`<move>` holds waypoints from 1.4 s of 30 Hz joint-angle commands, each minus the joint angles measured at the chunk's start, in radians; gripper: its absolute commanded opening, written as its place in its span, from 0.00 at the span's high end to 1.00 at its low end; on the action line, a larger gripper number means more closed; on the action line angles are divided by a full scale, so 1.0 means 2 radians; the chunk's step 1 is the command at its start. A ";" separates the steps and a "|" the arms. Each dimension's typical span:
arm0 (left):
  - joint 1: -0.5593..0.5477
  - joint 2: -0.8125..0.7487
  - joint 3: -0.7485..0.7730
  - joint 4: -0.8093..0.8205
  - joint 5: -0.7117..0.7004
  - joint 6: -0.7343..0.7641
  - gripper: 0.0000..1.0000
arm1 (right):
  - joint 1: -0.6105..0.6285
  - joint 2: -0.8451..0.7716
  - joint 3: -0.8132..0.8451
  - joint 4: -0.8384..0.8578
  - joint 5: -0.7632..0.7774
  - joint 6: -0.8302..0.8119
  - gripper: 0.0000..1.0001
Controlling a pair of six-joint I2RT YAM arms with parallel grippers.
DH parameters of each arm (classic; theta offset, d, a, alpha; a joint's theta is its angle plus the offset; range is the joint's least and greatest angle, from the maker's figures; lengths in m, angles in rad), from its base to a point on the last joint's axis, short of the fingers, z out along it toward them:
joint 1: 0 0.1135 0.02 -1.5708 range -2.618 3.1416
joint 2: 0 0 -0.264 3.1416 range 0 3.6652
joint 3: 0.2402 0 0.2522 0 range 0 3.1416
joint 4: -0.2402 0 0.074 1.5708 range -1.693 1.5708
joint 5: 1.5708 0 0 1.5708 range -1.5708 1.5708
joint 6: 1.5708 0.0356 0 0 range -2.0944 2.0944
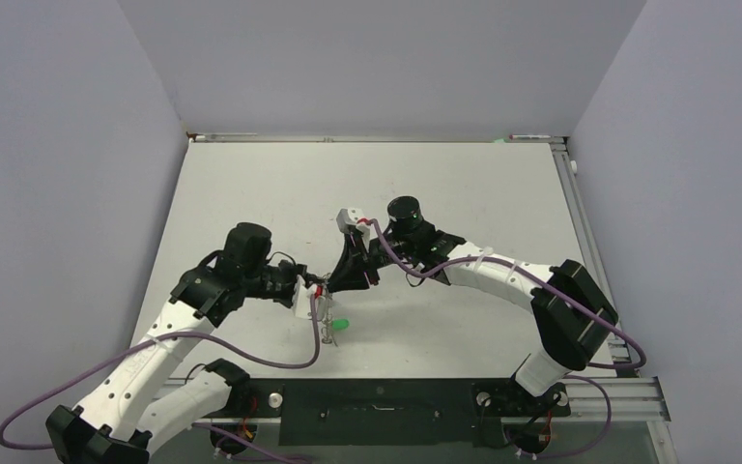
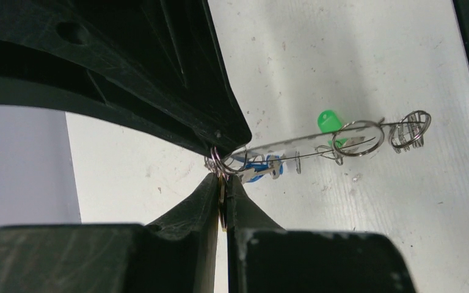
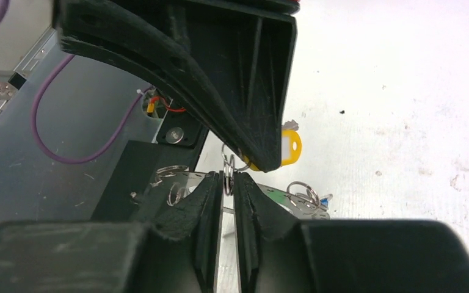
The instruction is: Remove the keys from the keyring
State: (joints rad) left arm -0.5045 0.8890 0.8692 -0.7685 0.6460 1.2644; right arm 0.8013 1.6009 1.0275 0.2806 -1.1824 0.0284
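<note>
**Keyring (image 2: pixel 293 145) pinched at one rim point by the left pincer, hanging over the middle of the table (image 1: pixel 251 193).**
I see the keyring edge-on. Its long axis runs straight away from the left pincer (image 2: pixel 221 190), and in the top view it points toward the near table edge. The blue key (image 2: pixel 256 168) lies close to the pinch point, the green key (image 2: pixel 328 119) farther out, and the yellow key (image 3: pixel 288 149) just beyond the right pincer (image 3: pixel 228 180). The right pincer is opening, and the left one is pressed together on a small wire loop (image 2: pixel 217 162) at that rim. I cannot tell whether it is one loop or two. Both arms are equally near.
</note>
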 commanded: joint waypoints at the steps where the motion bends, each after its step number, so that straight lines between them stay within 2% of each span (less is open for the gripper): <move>1: -0.012 -0.015 0.032 0.035 0.009 -0.038 1.00 | -0.007 0.004 0.015 -0.038 0.008 -0.038 0.79; 6: -0.013 -0.012 0.034 0.032 -0.010 -0.095 1.00 | -0.036 -0.001 0.014 0.005 0.021 0.017 0.49; 9: -0.014 -0.006 0.038 0.029 -0.019 -0.127 1.00 | -0.052 -0.006 0.019 0.009 0.030 0.028 0.40; 13: -0.014 0.008 0.048 0.031 -0.041 -0.191 1.00 | -0.069 -0.014 0.021 -0.001 0.045 0.025 0.38; 21: -0.014 0.045 0.087 0.012 -0.065 -0.332 1.00 | -0.074 -0.034 0.042 -0.077 0.083 -0.004 0.41; 29: -0.009 0.067 0.107 -0.013 -0.017 -0.463 1.00 | -0.075 -0.041 0.045 -0.086 0.058 0.006 0.44; 36: 0.003 0.074 0.103 -0.003 0.008 -0.537 1.00 | -0.078 -0.043 0.061 -0.121 0.038 -0.010 0.45; 42: 0.018 0.123 0.126 -0.057 0.066 -0.587 1.00 | -0.079 -0.056 0.074 -0.181 0.036 -0.051 0.45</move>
State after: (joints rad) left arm -0.4854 1.0832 1.0515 -0.8276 0.6666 0.1905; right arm 0.6491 1.5547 1.1313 -0.0174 -1.0760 -0.0040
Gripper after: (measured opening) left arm 0.031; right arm 0.551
